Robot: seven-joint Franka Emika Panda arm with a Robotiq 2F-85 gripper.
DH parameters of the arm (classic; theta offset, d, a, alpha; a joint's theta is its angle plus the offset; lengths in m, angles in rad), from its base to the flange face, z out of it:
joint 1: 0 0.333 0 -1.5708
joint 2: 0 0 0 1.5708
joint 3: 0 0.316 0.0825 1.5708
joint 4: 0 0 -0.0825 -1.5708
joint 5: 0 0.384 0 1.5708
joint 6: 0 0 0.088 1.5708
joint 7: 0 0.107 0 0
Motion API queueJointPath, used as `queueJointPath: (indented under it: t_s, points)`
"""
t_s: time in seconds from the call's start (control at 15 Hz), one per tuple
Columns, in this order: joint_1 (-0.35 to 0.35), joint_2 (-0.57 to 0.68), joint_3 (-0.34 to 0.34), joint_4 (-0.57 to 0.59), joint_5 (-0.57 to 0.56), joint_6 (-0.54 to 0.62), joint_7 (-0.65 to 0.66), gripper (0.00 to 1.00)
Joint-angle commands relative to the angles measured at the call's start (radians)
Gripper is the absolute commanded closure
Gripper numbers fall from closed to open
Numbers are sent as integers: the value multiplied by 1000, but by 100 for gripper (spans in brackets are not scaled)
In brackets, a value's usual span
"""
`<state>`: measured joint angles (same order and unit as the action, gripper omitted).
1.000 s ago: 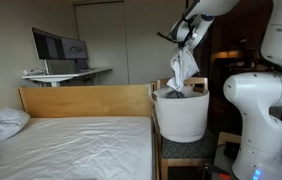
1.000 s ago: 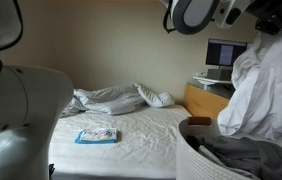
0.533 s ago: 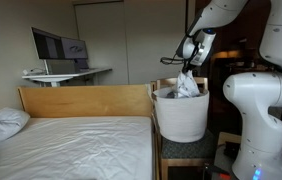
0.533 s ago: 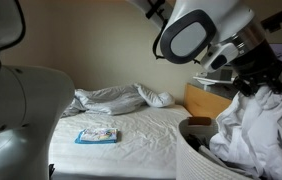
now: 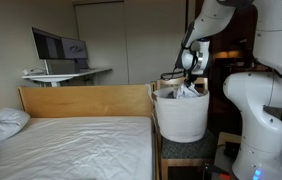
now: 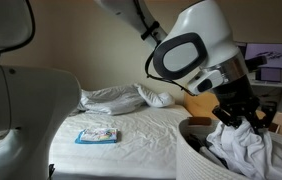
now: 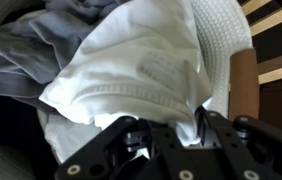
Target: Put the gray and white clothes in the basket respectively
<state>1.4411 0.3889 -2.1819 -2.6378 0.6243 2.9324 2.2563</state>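
Note:
The white cloth [image 7: 131, 60] lies bunched in the white woven basket [image 7: 221, 40], on top of the gray cloth [image 7: 41, 45]. My gripper [image 7: 174, 125] is opening to let go of the white cloth, just above the basket's mouth. In both exterior views the gripper [image 5: 188, 78] [image 6: 239, 115] hangs low over the basket [image 5: 179, 118] [image 6: 193, 160]. The white cloth [image 5: 187, 91] [image 6: 246, 155] is heaped at the rim. The gray cloth is mostly hidden under it there.
The basket stands on a wooden chair beside the bed's wooden board [image 5: 81, 100]. The bed has a pillow [image 5: 1, 122], rumpled bedding [image 6: 111, 98] and a blue-and-white packet [image 6: 97, 135]. A desk with a monitor [image 5: 59, 45] stands behind. The robot's base [image 5: 275, 163] is right of the basket.
My gripper has come down with the white cloth, from hanging high above the basket to the rim. The cloth now rests bunched inside the basket.

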Motion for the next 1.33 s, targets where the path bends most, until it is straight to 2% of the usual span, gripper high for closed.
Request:
queueJointPath:
  t_s: [0.0,0.13,0.4,0.73,0.8,1.27]
  points:
    - [-42,46,99,11,139,46,-62,38]
    - [-58,62,143,24,201,58,-79,25]
    - [-61,88,183,64,310,99,-117,2]
    - [-49,92,190,154,461,160,-153,0]
    - [-14,64,162,163,423,199,-107,0]
    - [-16,-8,203,259,433,341,-87,0]
